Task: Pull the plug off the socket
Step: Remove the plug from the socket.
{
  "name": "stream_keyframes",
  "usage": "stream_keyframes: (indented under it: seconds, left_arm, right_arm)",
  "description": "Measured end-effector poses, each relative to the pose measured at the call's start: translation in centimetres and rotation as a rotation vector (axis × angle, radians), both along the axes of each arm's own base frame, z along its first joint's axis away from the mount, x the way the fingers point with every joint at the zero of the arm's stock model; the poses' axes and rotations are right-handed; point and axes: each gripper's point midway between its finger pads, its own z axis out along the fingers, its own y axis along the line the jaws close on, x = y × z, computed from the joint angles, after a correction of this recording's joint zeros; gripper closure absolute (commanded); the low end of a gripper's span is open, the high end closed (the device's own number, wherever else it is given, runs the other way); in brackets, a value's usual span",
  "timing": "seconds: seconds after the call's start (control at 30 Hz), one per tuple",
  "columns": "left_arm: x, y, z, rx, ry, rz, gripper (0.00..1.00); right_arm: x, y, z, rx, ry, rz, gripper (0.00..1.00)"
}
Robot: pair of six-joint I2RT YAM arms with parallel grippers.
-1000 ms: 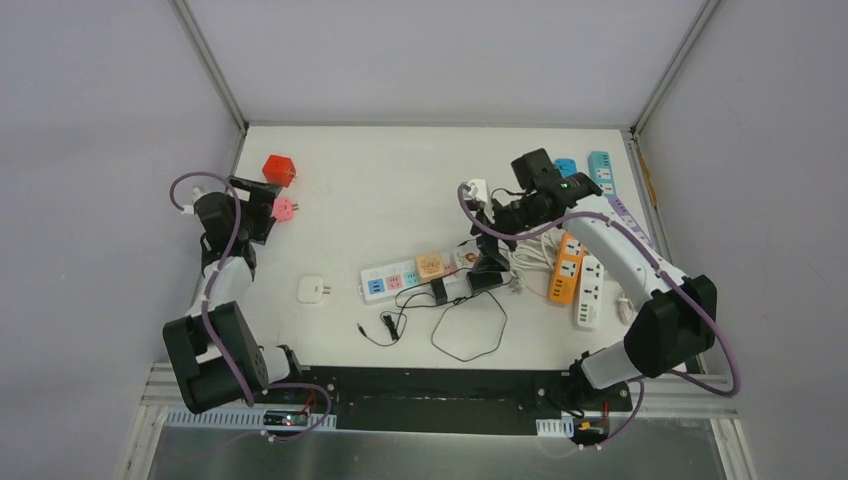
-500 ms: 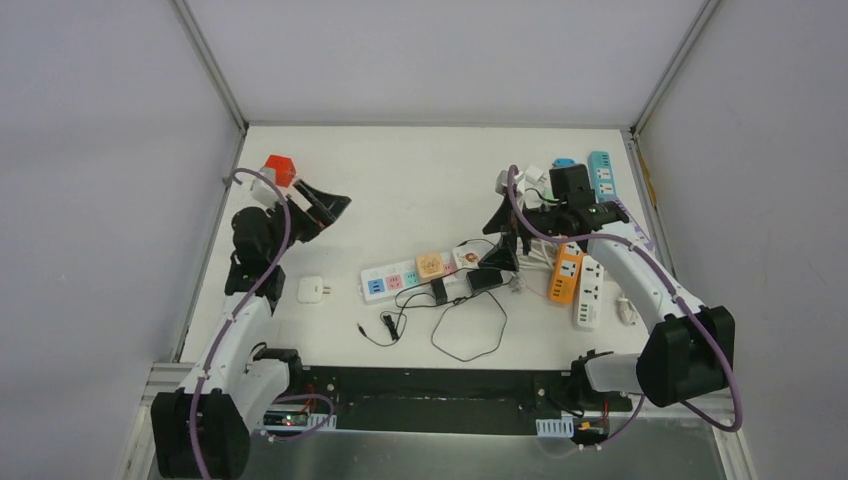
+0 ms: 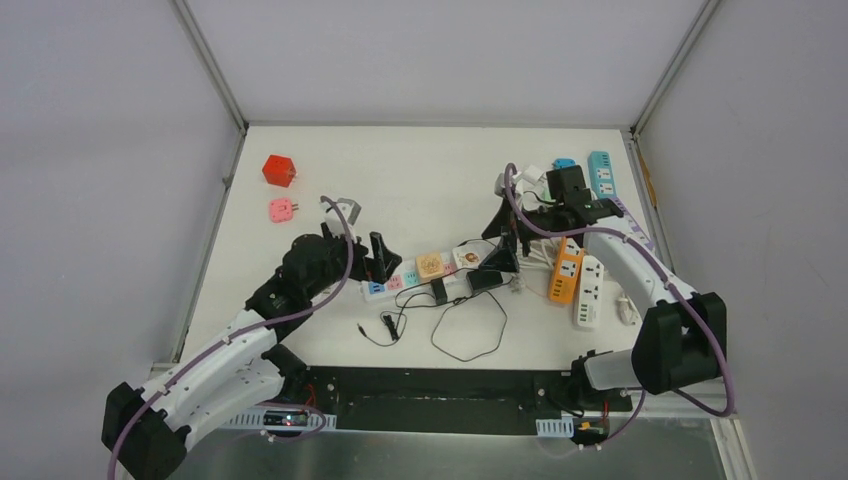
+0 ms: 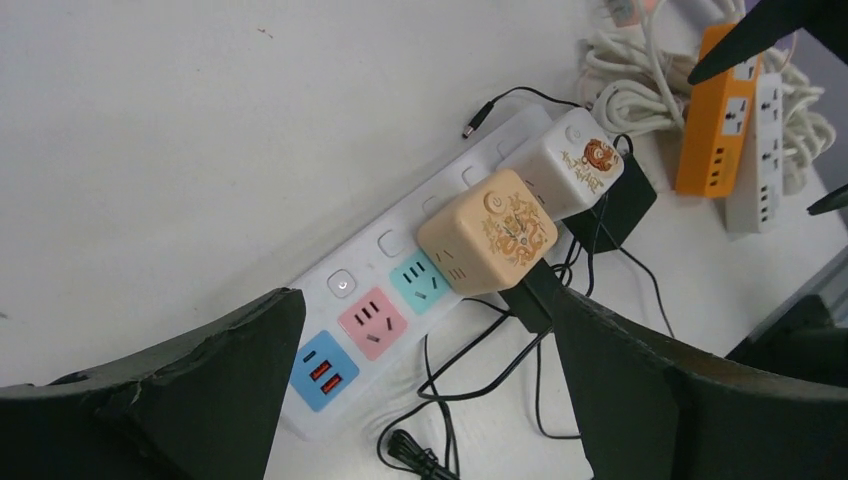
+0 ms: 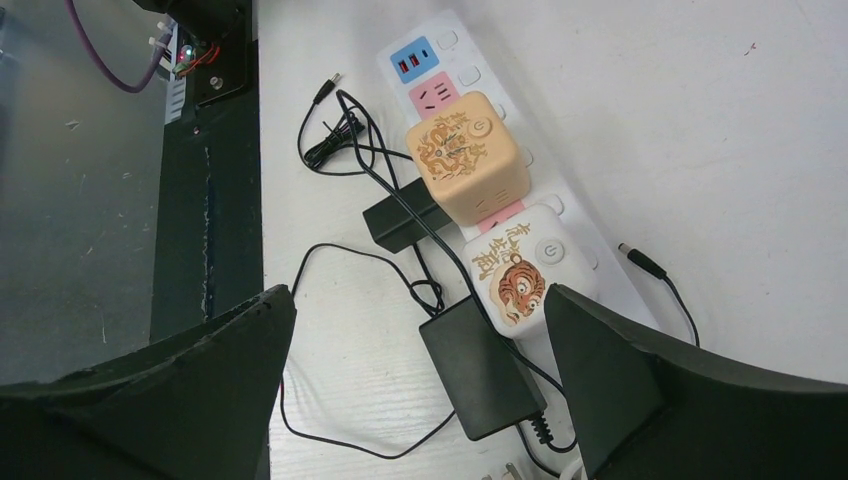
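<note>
Left gripper (image 4: pixel 425 300) and right gripper (image 5: pixel 418 292) gape empty; you pin the white plastic power strip (image 4: pixel 365 265), then lift the tan cube plug (image 4: pixel 490 230) squarely.

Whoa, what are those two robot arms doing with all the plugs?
They're getting ready to pull a plug out of the white power strip. A tan cube plug and a white cube plug with a tiger picture are stuck in it. The left fingers and the right fingers both hang wide open above the strip. Neither is touching a plug yet, so nothing has been pulled out.
</note>
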Motion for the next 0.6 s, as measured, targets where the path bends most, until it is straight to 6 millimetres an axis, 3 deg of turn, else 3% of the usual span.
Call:
stream_keyframes:
  seconds: [0.23, 0.43, 0.6]
  left_arm:
    - [0.0, -1.8, -0.9, 0.245, -0.11, -0.067, 0.01]
    - [1.1, -1.2, -2.8, 0.384, -0.132, -0.067, 0.01]
    - [1.2, -0.9, -2.9, 0.446, -0.175, -0.097, 0.01]
  right_arm:
    - [0.0, -0.4, -1.1, -0.025, 0.022, 0.003, 0.0]
    - [0.0, -0.7, -1.7, -0.04, 0.029, 0.004, 0.0]
    - [-0.1, -0.9, -2.2, -0.052, 0.042, 0.009, 0.0]
